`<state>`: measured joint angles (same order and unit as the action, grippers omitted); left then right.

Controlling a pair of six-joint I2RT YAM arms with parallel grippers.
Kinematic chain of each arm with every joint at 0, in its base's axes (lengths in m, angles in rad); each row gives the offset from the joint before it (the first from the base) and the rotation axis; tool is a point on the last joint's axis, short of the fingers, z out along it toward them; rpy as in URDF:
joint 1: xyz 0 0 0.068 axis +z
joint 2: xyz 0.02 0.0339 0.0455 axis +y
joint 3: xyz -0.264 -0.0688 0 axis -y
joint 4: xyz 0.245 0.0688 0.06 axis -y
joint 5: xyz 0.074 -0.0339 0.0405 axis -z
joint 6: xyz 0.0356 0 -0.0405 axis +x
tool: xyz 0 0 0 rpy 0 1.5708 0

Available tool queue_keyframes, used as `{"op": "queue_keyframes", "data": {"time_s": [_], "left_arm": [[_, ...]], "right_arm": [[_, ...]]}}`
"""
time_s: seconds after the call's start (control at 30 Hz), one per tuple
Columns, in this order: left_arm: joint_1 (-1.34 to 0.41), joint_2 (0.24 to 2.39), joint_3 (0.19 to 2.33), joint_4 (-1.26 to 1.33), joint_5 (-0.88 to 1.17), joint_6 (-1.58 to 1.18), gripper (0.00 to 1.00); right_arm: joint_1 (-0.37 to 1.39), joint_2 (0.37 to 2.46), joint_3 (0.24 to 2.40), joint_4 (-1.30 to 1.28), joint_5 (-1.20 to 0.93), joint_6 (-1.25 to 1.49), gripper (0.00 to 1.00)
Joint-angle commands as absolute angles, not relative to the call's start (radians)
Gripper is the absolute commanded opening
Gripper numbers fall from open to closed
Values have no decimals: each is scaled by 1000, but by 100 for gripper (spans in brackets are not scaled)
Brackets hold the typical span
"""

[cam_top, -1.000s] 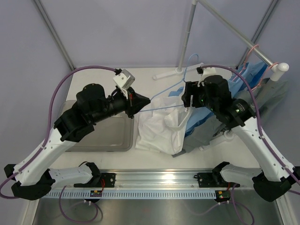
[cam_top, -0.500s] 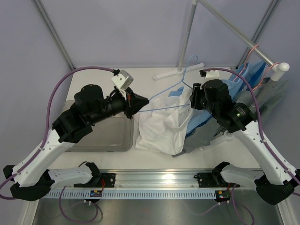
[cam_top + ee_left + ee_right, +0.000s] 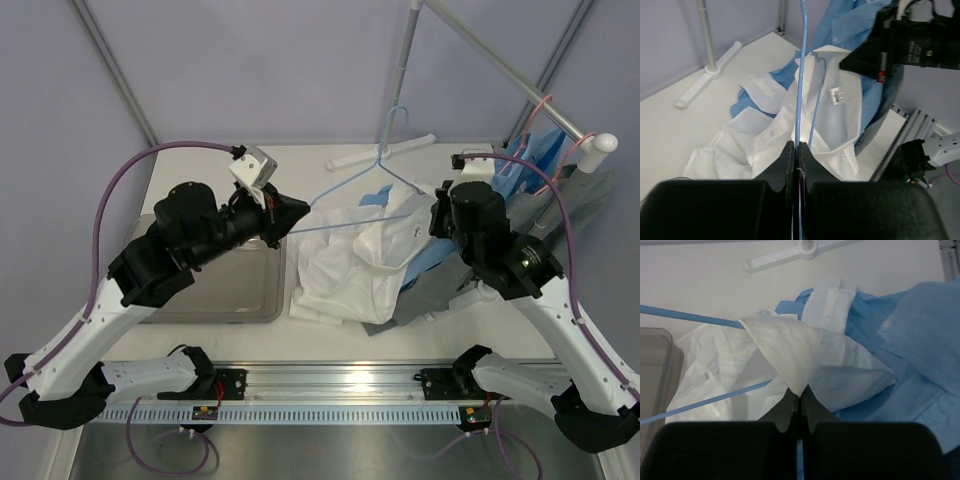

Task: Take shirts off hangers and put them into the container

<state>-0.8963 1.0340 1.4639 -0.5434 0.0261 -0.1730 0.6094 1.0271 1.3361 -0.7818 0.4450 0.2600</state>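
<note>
Hanger [image 3: 801,75] ran up centre frame, left gripper [image 3: 796,149] clamped it, right gripper [image 3: 800,392] pinched white shirt [image 3: 785,347] fold.

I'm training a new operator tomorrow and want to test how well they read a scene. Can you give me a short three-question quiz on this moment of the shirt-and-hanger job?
1. True or false: the left tool is shut on the light blue hanger.
2. What does the right tool pinch? A) the blue shirt B) the white shirt C) the rack pole
3. Fill in: in the top view, the container lies to the ___ of the white shirt.

Key: 1 true; 2 B; 3 left.
</note>
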Motion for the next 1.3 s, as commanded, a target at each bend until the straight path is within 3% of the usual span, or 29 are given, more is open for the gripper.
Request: {"op": "queue_keyframes", "data": {"time_s": [0.0,0.23,0.43,0.67,0.8,1.03,1.27], "left_arm": [[-894,1017,1511,-491,-158,-111,0],[-896,990,1669,-644,-59,-141,0],[-896,836,1644,-712,-35,-192,0],[-896,831,1674,-749,-80,-178,0],[-896,969,1652,-644,-118,-134,0],[-894,1350,1923,-540,-94,-20,0],[-894,1552,2115,-456,-51,18,0]], "right_arm": [[617,927,1318,-762,675,299,0],[615,991,1385,-824,853,273,0],[615,1083,1371,-759,838,265,0],[615,1169,1356,-686,703,310,0],[640,1072,1235,-632,569,347,0],[747,908,1121,-666,270,377,0],[914,900,1080,-690,250,417,0]]}}
